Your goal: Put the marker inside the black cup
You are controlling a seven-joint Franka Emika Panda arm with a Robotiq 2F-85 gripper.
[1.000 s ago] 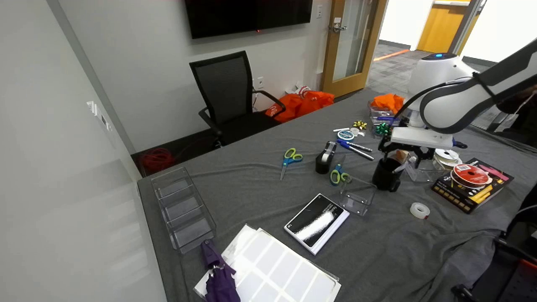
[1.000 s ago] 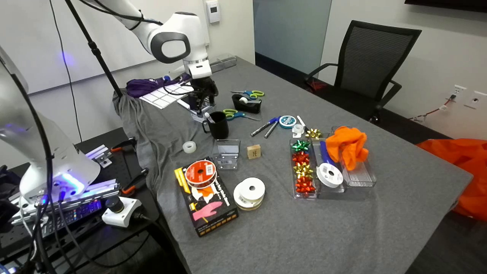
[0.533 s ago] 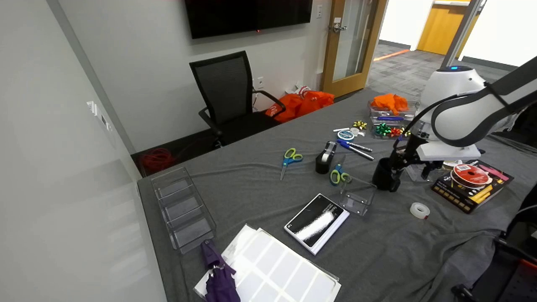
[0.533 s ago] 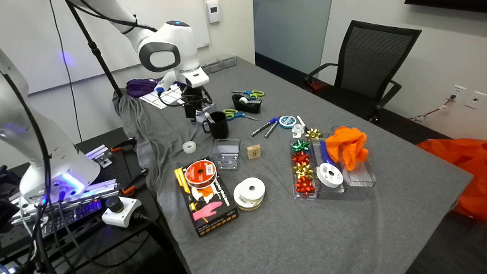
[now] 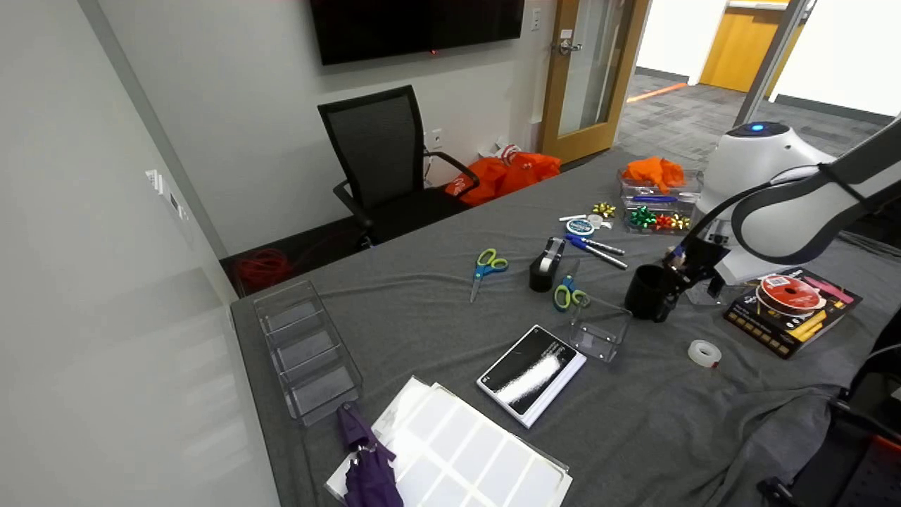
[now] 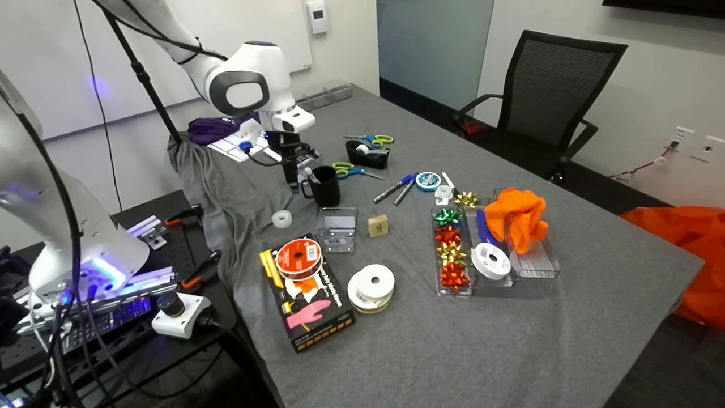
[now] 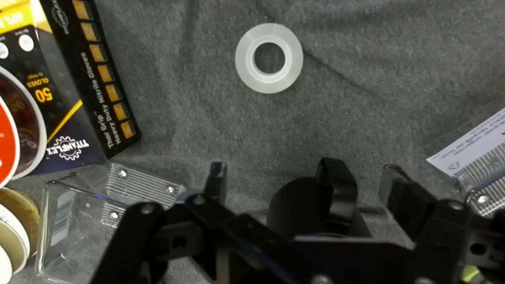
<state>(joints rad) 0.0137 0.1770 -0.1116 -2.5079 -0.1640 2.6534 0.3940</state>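
Note:
The black cup, a matte black mug with a handle, stands upright on the grey cloth in both exterior views (image 5: 642, 292) (image 6: 327, 190) and in the wrist view (image 7: 292, 201). A whitish marker (image 6: 311, 175) leans in the cup, its end sticking out above the rim on the handle side. The marker is hidden in the wrist view. My gripper (image 7: 303, 173) is open, its fingers spread on either side of the cup and handle as seen from the wrist. In an exterior view the gripper (image 6: 293, 184) is low at the cup's handle side. I cannot tell if it touches.
A white tape roll (image 6: 281, 219), clear holder (image 6: 338, 229) and glove box (image 6: 308, 294) lie near the cup. Another clear holder (image 5: 598, 331), scissors (image 5: 569, 292) and a tape dispenser (image 5: 546, 264) stand beyond. Two more markers (image 5: 598, 252) lie on the cloth.
My gripper has moved down and away from over the cup toward its handle side. The cup and the marker in it have not moved. The gripper stays open.

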